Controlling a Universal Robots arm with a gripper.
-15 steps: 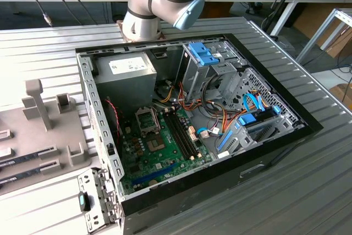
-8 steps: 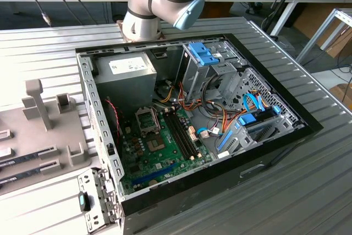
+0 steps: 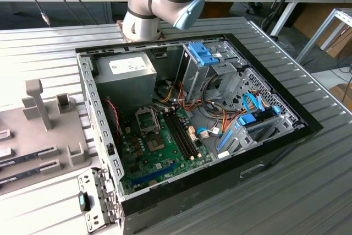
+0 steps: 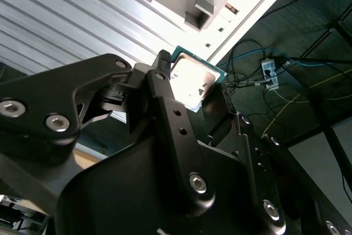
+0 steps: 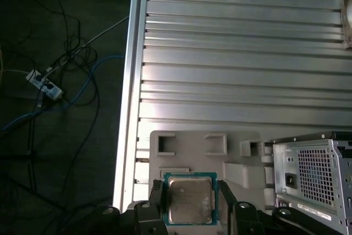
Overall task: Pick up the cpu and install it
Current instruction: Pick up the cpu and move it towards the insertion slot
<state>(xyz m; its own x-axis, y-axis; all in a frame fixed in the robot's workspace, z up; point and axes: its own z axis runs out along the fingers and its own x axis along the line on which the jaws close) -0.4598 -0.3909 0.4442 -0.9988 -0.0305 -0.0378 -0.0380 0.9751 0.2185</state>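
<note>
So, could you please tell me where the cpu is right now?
In both wrist views the cpu is clamped in the gripper, in front of the grey fixture tray near the edge of the slatted aluminium table.

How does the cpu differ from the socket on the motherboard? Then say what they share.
Look: the cpu has a silver-grey top with a green rim; the socket shows a dark centre in a metal frame.
Position: the cpu is clamped in the gripper above the grey tray; the socket is fixed to the motherboard inside the case.
Both are square.
</note>
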